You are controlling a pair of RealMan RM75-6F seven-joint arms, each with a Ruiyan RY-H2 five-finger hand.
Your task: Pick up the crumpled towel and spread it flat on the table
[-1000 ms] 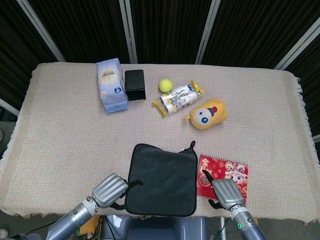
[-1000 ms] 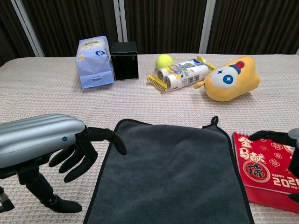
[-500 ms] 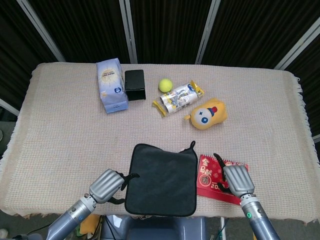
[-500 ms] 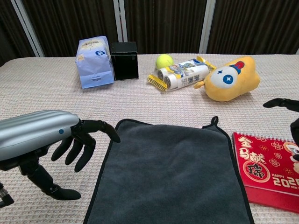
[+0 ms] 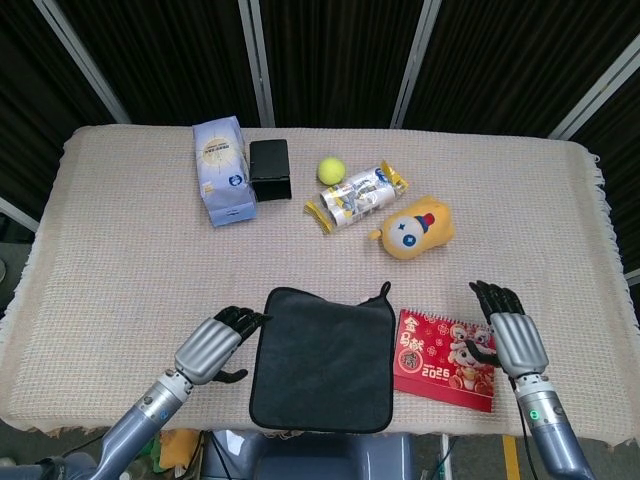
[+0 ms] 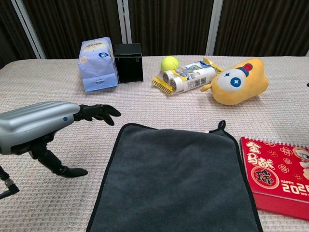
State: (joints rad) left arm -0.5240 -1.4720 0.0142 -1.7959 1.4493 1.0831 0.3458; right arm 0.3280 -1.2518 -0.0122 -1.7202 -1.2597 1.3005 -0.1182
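Note:
The dark grey towel (image 5: 323,356) (image 6: 176,183) lies spread flat near the table's front edge, with a small loop at its far right corner. My left hand (image 5: 213,345) (image 6: 46,124) hovers just left of the towel, fingers stretched out and apart, holding nothing. Beside the red calendar, my right hand (image 5: 514,335) is also empty, fingers straight and spread. The chest view shows almost nothing of the right hand.
A red calendar (image 5: 446,359) (image 6: 280,179) lies right of the towel. Further back stand a blue bag (image 5: 223,170), a black box (image 5: 270,170), a tennis ball (image 5: 331,169), a snack pack (image 5: 358,194) and a yellow plush toy (image 5: 415,229).
Both hands moved forward and uncurled their fingers. The right hand moved from the calendar's left edge to its right side. The towel stayed flat.

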